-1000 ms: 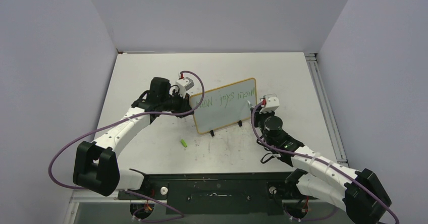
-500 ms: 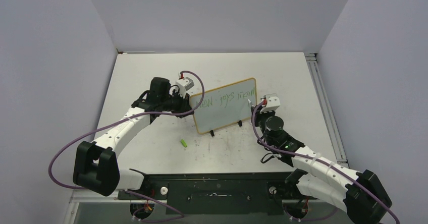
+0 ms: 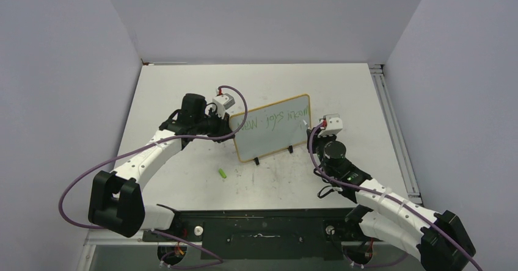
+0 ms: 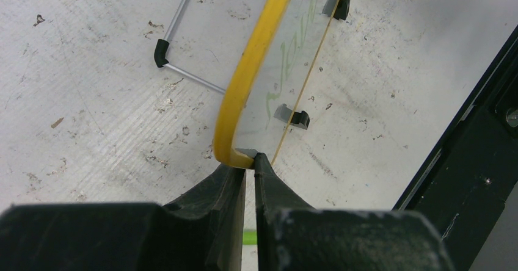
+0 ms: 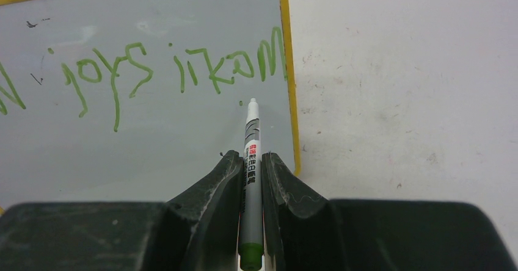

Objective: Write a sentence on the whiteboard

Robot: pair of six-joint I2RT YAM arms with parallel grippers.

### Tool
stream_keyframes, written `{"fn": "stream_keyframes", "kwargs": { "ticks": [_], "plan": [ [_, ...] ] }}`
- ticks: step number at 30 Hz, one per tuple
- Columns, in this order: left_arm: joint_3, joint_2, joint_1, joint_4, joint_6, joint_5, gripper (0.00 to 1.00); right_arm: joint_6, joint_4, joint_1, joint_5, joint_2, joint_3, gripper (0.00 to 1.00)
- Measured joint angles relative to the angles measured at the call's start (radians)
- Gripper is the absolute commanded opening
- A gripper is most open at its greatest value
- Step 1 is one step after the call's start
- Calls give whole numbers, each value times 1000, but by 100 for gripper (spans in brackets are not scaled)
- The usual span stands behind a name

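And there's a small green cap (image 3: 223,173) lying alone on the table (image 3: 183,94), out in the open near the front. The white table surface is scuffed and speckled with dark marks. Plain grey walls (image 3: 262,14) close in on three sides, and a black rail (image 3: 262,222) runs along the near edge.

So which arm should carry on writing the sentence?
Right. Its claw is shut on the marker, tip poised at the whiteboard under the sentence. The left claw is clamped on the board's frame, steadying it.
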Motion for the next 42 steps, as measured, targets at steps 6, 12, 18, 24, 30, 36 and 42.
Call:
{"fn": "stream_keyframes", "kwargs": {
  "ticks": [6, 12, 18, 24, 30, 36, 42],
  "plan": [
    [0, 0, 0, 0, 0, 0, 0, 10, 2, -40, -31, 4, -5, 5],
    [0, 0, 0, 0, 0, 0, 0, 22, 3, -58, -63, 24, -12, 5],
    [0, 0, 0, 0, 0, 0, 0, 26, -1, -58, -77, 23, -18, 5],
    [0, 0, 0, 0, 0, 0, 0, 26, -2, -58, -77, 24, -19, 5],
    [0, 0, 0, 0, 0, 0, 0, 26, -3, -58, -77, 24, -21, 5],
    [0, 0, 0, 0, 0, 0, 0, 31, -7, -58, -77, 25, -25, 5],
    [0, 0, 0, 0, 0, 0, 0, 47, -19, -58, -77, 25, -36, 5]
  ]
}}
